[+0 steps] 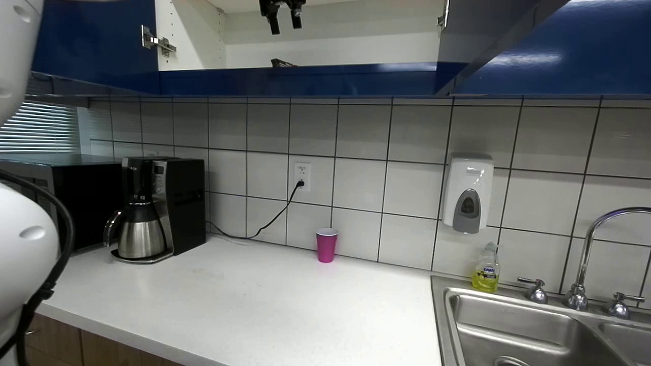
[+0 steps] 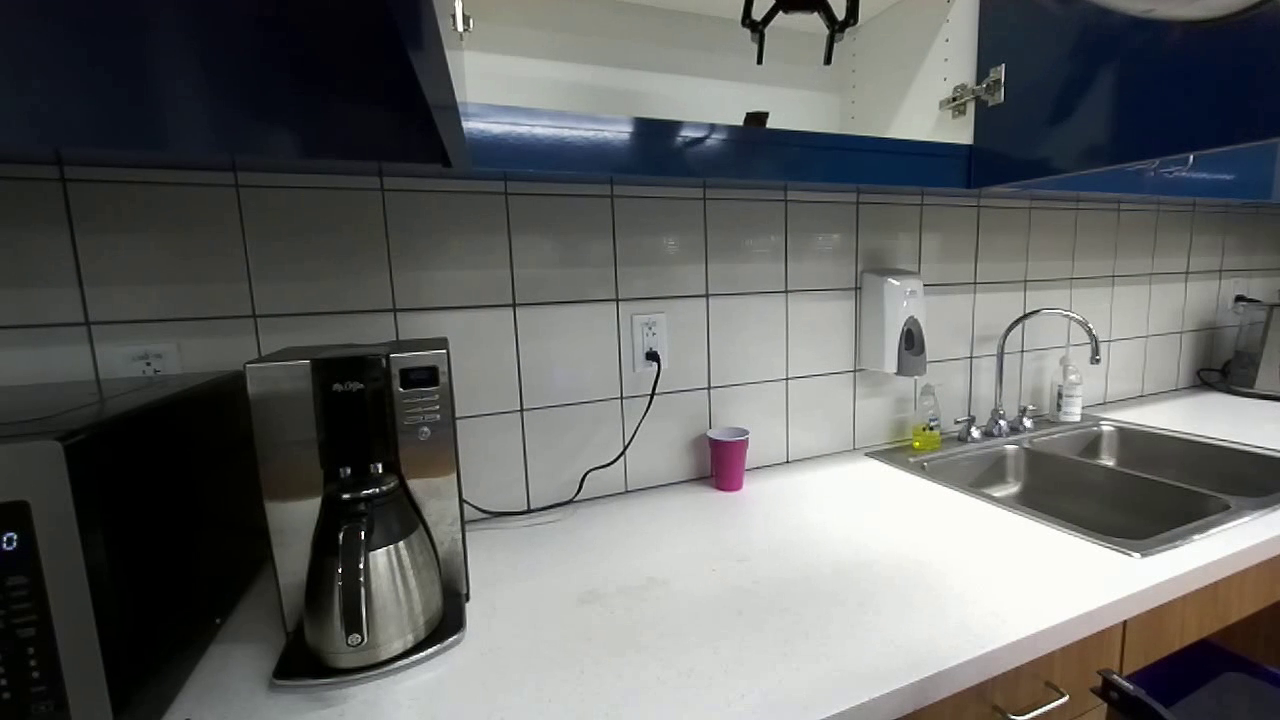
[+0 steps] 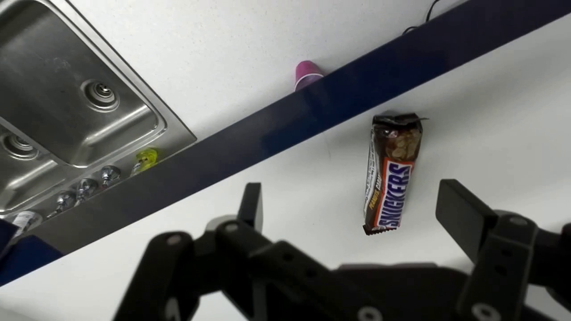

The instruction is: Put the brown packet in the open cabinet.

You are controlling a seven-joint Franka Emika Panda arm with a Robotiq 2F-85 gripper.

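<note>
With the brown packet (image 3: 393, 178) lying inside the open cabinet (image 1: 351, 40) and the tool (image 3: 348, 205) spread above it, placement appears complete; next, withdraw the tool without disturbing the packet.

Open cabinet (image 1: 346, 47), upper part outside both exterior views

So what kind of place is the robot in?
Most likely a kitchen: there's a two-basin stainless-steel sink, a black-and-silver coffee maker and an open, glossy dark-blue wall cabinet.
</note>
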